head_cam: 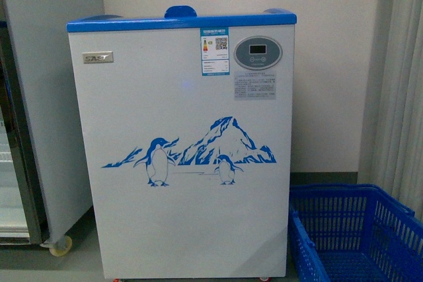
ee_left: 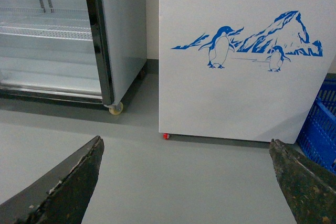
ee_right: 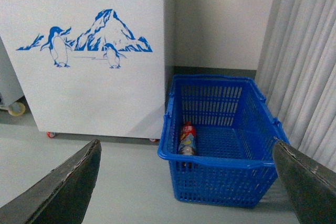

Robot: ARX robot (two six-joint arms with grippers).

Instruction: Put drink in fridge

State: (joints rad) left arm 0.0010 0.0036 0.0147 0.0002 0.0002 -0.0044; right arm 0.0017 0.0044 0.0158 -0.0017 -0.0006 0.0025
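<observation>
While in basket (ee_right: 216, 162), drink (ee_right: 187, 139) nr fridge (ee_right: 94, 98)

Small shop or staged retail corner. Evidence: white chest freezer with blue rim and penguin-and-mountain graphic (head_cam: 178, 216), energy-rating sticker (head_cam: 215, 51) on its front. A tall grey glass-door display cabinet (ee_left: 118, 30) with white wire shelves (ee_left: 47, 31) stands just beside it. Blue plastic shopping basket (ee_right: 226, 182) sits on the plain grey floor (ee_left: 173, 182). Plain pale wall (head_cam: 330, 4), grey curtain (ee_right: 304, 66) at the side.
</observation>
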